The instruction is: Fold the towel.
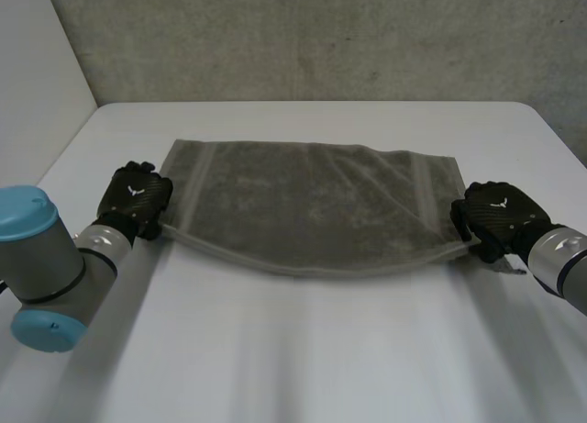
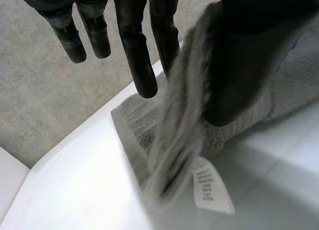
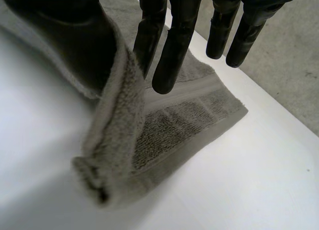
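A grey towel (image 1: 312, 203) lies folded across the table, its front edge sagging between my two hands. My left hand (image 1: 136, 199) is at the towel's near left corner. There its fingers (image 2: 142, 65) are straight and a raised ridge of cloth (image 2: 179, 115) is held between the thumb (image 2: 239, 65) and the nearest finger. A white label (image 2: 209, 187) hangs from that corner. My right hand (image 1: 495, 219) is at the near right corner. Its thumb (image 3: 75, 35) and nearest straight finger (image 3: 148, 35) have the raised fold (image 3: 117, 120) between them.
The white table (image 1: 303, 350) reaches to a grey wall (image 1: 321, 38) at the back. My left arm (image 1: 55, 267) lies along the front left and my right arm (image 1: 559, 262) along the front right.
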